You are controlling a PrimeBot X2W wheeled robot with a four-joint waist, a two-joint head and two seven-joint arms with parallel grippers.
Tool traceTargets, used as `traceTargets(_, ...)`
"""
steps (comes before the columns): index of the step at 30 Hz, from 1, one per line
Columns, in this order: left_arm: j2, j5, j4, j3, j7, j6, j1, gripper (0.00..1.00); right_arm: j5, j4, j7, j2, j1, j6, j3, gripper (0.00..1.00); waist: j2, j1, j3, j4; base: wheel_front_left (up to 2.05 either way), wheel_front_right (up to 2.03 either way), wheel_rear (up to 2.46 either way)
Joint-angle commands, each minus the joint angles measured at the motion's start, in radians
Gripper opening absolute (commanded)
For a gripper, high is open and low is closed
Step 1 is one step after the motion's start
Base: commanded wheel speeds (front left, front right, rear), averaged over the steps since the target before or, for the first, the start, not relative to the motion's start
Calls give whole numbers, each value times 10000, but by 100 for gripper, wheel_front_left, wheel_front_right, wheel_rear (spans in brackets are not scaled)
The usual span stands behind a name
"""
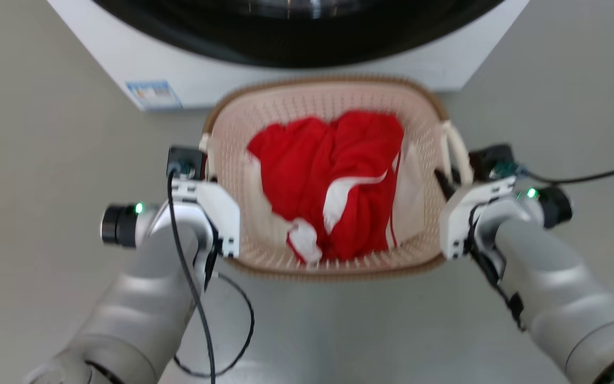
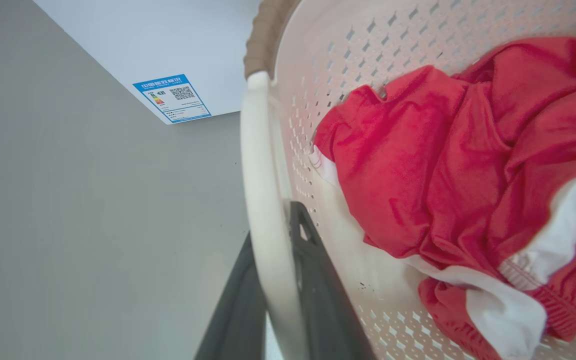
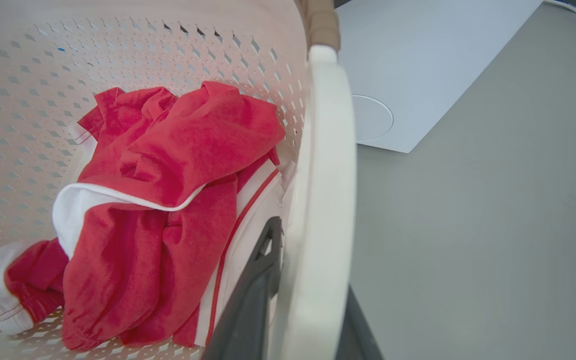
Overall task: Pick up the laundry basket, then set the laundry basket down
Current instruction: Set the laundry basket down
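Laundry basket [image 1: 328, 80] handles [image 1: 459, 152] are sitting clenched in my left pincer [image 2: 272, 225] and right pincer [image 3: 313, 260]; if I lifted unevenly, I'd probably be risking a handle slipping.

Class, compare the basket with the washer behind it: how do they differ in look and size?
The basket is cream, perforated and brown-rimmed; the washer is smooth white with a dark door. The basket is far smaller than the washer. The basket is open-topped, showing red and white clothes; the washer's inside is hidden. Both are pale-bodied.
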Motion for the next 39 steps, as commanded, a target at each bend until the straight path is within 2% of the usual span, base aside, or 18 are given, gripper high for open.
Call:
traceTargets(1,109,256,-196,23,-82,92,-525,0,-230,-256,-361,232,-187,253,224,0,0,0,1079,113,0,0,0)
traceTargets(5,105,334,-394,-96,-166,277,-1214,0,-263,-152,-591,-50,-835,253,296,0,0,0,2144,163,0,0,0)
traceTargets(15,104,314,-752,-199,-679,971,-2174,0,-221,-3,-985,-390,-1669,253,301,0,0,0,3612,313,0,0,0)
traceTargets(24,103,125,-531,-90,-967,1025,-2652,0,-369,102,-1190,-404,-2186,253,193,0,0,0,4567,311,0,0,0)
traceTargets(39,103,55,-265,-136,-1210,969,-3082,0,-877,-148,-1225,-499,-2313,253,-393,0,0,0,5073,407,0,0,0)
